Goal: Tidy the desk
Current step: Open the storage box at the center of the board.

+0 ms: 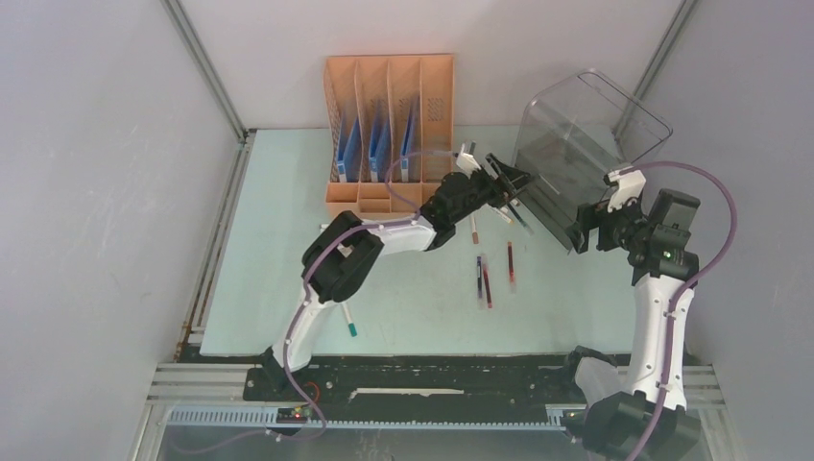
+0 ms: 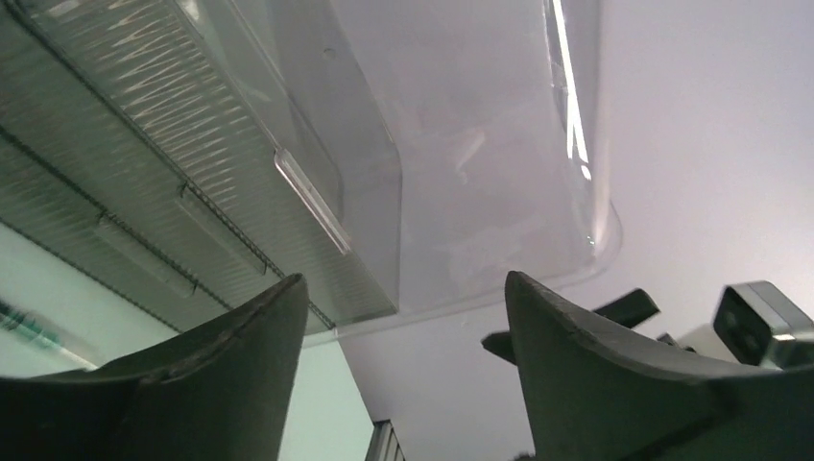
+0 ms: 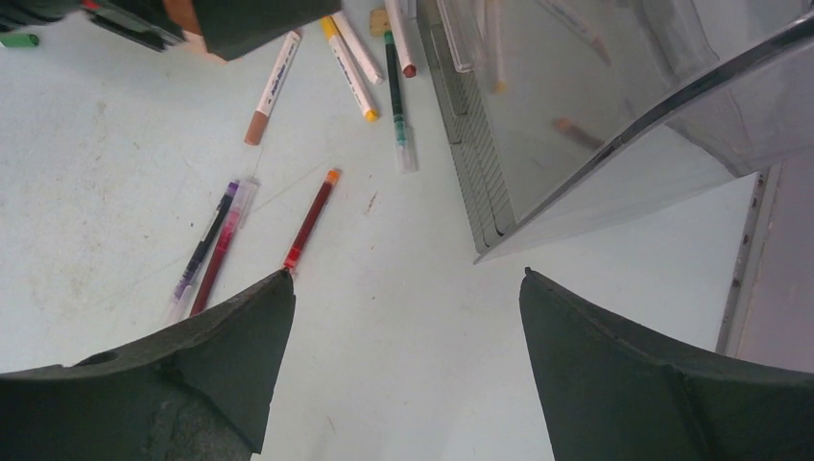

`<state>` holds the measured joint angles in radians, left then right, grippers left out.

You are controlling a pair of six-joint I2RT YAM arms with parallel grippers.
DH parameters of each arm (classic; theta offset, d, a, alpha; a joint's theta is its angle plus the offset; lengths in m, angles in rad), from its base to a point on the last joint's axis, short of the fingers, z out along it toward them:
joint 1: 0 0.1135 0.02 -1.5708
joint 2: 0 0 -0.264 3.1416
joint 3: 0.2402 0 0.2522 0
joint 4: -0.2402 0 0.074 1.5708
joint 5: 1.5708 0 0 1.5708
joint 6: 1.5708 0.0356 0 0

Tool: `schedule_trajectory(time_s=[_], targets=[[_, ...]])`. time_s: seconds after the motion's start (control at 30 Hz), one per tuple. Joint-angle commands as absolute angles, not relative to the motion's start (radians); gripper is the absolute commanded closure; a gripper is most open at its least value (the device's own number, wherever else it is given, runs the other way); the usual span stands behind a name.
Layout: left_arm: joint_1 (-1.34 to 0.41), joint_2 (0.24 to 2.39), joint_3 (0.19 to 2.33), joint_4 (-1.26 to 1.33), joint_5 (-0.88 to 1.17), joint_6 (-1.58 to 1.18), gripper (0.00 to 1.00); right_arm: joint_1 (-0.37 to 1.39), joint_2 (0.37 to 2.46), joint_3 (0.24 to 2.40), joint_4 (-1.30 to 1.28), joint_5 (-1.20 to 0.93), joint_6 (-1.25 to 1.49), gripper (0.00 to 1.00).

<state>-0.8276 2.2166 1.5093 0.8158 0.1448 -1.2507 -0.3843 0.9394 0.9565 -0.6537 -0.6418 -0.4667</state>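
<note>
Top external view: loose pens lay on the desk, between two spread claws.

The large flat pale mint-green desk (image 1: 403,312) ran from its black front rail to the grey far wall. Nearest, a white marker with a teal cap (image 1: 348,322) lay by the left arm. Mid-desk, a slim red pen with an orange cap (image 3: 309,219) lay with its long axis running near to far, just left of the right claw (image 3: 407,277). That claw faced left, spread and empty, and seemed the better placed. The left claw (image 1: 509,185), also spread and empty, pointed at the tilted clear smoky plastic drawer bin (image 1: 586,125). An orange four-slot file rack (image 1: 389,125) stood at the back, near the middle.
</note>
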Motion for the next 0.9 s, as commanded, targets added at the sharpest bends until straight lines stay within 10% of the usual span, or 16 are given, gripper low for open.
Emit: schedule_trajectory(time_s=[0.0,0.87], targets=[[-0.847,2.321,1.681,0.731,0.062,-1.319,0.29,-0.367,0.931,0.994,-0.614,-0.605,-0.425,0.06],[-0.863,2.619,2.152,0.532,0.029,-1.370,0.92,-0.344,0.939,0.994,-0.609,-0.583,-0.423,0.06]])
